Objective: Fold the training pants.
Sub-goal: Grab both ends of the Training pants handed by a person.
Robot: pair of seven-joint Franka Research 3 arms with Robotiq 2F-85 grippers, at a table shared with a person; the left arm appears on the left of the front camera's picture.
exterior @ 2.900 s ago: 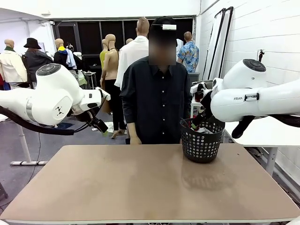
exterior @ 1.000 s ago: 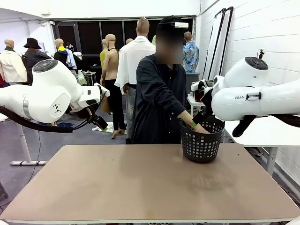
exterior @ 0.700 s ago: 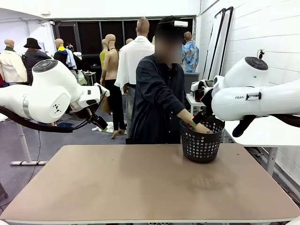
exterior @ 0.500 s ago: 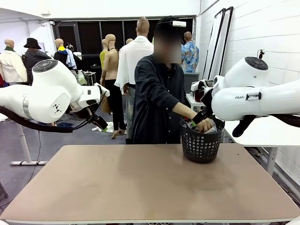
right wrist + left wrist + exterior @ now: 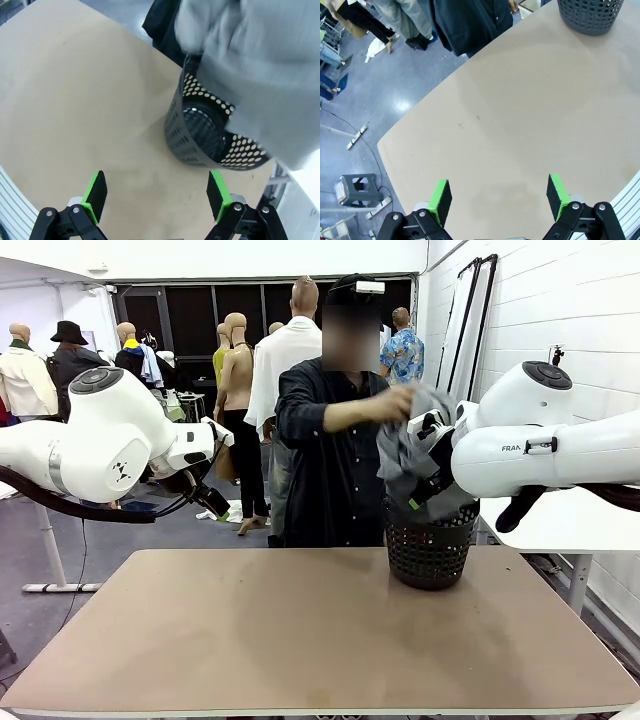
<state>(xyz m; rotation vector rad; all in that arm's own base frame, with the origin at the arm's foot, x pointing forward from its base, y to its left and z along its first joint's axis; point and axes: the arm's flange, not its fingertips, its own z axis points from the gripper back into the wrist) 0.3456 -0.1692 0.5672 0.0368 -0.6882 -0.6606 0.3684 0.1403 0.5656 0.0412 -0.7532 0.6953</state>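
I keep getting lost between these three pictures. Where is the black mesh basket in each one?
Front view: the black plastic mesh basket is right of centre, near the table's far edge.
Left wrist view: top right corner.
Right wrist view: right of centre, below the light grey training pants.
Shared landmark: the tan tabletop it stands on.

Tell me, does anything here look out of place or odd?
Nothing looks spilled or broken. The one untidy thing is the training pants: a crumpled grey bundle in the person's hand, half out of the black basket, not flat on the table. The left fingers and right fingers stand open, holding nothing.
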